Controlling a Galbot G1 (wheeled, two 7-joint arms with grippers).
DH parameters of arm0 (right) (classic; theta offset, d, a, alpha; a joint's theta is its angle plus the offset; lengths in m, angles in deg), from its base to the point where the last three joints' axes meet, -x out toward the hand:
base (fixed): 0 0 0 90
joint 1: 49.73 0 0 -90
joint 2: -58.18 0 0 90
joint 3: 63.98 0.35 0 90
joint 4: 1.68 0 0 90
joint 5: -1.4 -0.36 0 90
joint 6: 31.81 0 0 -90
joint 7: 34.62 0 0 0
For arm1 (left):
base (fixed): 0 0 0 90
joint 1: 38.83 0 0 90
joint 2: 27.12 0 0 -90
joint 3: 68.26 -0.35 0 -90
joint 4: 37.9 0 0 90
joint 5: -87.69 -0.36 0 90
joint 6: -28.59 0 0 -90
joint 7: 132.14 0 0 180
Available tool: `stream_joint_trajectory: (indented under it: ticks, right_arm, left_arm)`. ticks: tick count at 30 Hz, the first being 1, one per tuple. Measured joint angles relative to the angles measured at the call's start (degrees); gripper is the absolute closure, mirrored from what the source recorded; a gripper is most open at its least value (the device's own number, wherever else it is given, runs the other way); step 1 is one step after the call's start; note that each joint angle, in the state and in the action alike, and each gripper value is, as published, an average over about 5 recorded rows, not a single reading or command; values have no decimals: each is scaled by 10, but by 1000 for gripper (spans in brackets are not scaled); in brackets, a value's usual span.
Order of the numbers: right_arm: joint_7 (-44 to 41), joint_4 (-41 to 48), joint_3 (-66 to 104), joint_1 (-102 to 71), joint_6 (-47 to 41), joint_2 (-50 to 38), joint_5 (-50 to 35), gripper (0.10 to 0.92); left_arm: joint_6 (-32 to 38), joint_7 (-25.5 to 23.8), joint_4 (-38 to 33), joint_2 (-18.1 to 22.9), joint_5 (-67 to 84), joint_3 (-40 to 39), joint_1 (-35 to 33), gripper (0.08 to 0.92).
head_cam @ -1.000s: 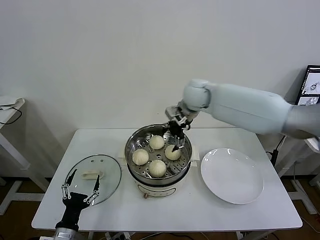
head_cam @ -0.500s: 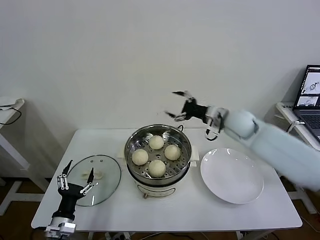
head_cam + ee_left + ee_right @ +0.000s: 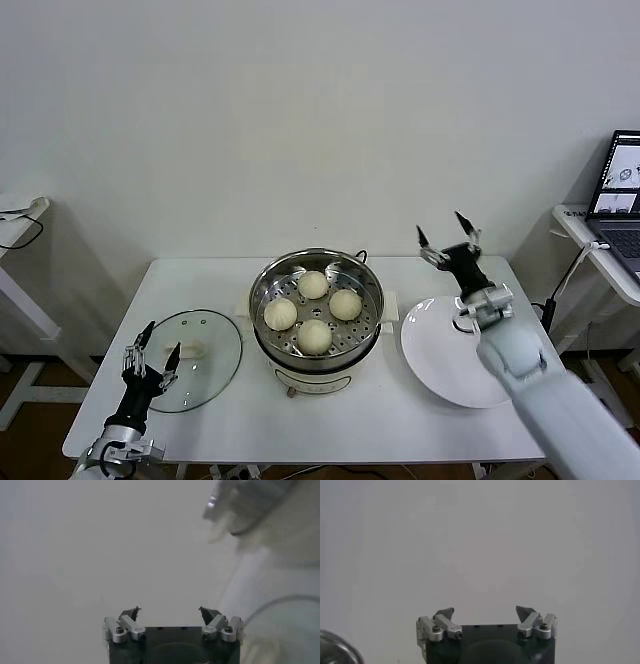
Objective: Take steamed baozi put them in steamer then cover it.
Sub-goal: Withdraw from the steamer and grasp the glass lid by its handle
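Note:
The steel steamer point(image 3: 320, 260) stands mid-table on its white base. Several cream-white baozi lie on its perforated tray, among them one at the back point(image 3: 313, 285), one on the right point(image 3: 345, 304) and one in front point(image 3: 315, 336). The glass cover point(image 3: 215, 345) lies flat on the table left of the steamer, handle up. My left gripper point(image 3: 152, 340) point(image 3: 170, 612) is open and empty at the cover's front-left edge. Raised over the far edge of the white plate, my right gripper point(image 3: 447, 235) point(image 3: 485, 611) points about level toward the back wall, open and empty, clear of the steamer.
An empty flat white plate point(image 3: 465, 350) lies right of the steamer. The white table point(image 3: 400, 420) has bare room along its front. A laptop point(image 3: 622, 180) sits on a side stand at far right. The right wrist view faces a blank wall.
My right arm has pulled up out of the steamer and swung right, over the plate. The left gripper has moved a little toward the table's back-left. The baozi have not moved.

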Motion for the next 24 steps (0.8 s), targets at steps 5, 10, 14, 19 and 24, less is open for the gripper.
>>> stream_joint_trajectory:
  ticks: [5,10,14,19,24]
  right_arm:
    - [9,0,68,-72,15,42,10,203]
    - [14,1,107,-112,24,74,18,203]
    - [15,1,127,-132,28,93,23,203]
    - [16,4,141,-146,35,111,30,203]
    - [17,6,149,-156,39,125,37,203]
  left_arm:
    - [3,19,35,-1,-90,-5,12,177]
    - [6,34,68,-1,-150,-7,27,177]
    - [6,39,92,-3,-178,-9,41,177]
    - [5,43,117,-4,-197,-13,57,177]
    - [1,47,135,-4,-209,-16,71,177]
